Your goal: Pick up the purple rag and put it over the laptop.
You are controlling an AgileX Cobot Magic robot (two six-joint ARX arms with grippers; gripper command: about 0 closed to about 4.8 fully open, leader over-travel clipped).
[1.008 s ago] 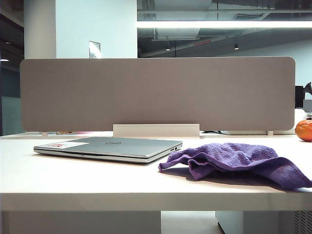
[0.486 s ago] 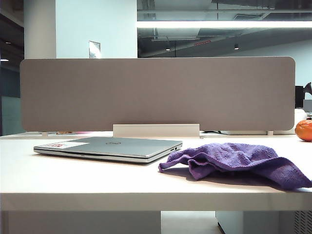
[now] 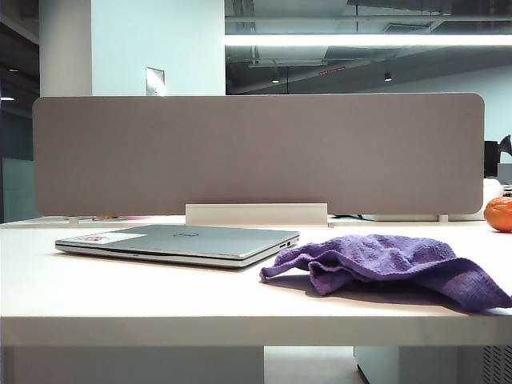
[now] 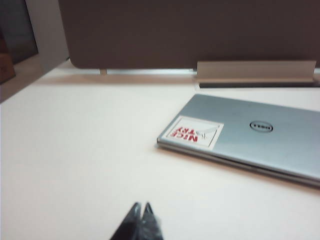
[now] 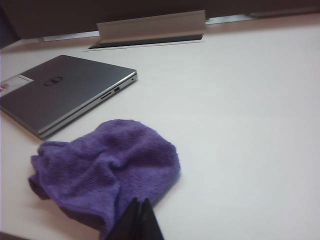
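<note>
Nearest the camera in the left wrist view, the left gripper (image 4: 141, 207) shows only as two dark fingertips pressed together, clenched on nothing, above bare white table (image 4: 75, 150). It touches no object. Farther on lies the laptop (image 4: 250, 137), closed and flat, silver-grey with a dark oval logo on the lid and a white-and-red sticker (image 4: 192, 133) at its near corner.

In the right wrist view, the right gripper (image 5: 138, 202) also appears as a pair of dark tips drawn tight against each other, with nothing between them. They stand short of the near edge of the purple rag (image 5: 107, 170), above the table's height; they do not touch the cloth. The rag lies crumpled in a loose heap on the table, off the laptop and just beside its corner. The laptop sits beyond it, lid down, ports visible along its side.

In the exterior view neither arm is seen. The rag (image 3: 392, 268) lies bunched at the right of the table's front, its left tip close to the laptop's (image 3: 180, 242) right end, without covering it. Behind both stands a white cable tray (image 3: 256, 214), then a wide grey divider panel (image 3: 256, 152). At the far right edge an orange fruit (image 3: 498, 214) peeks in.
</note>
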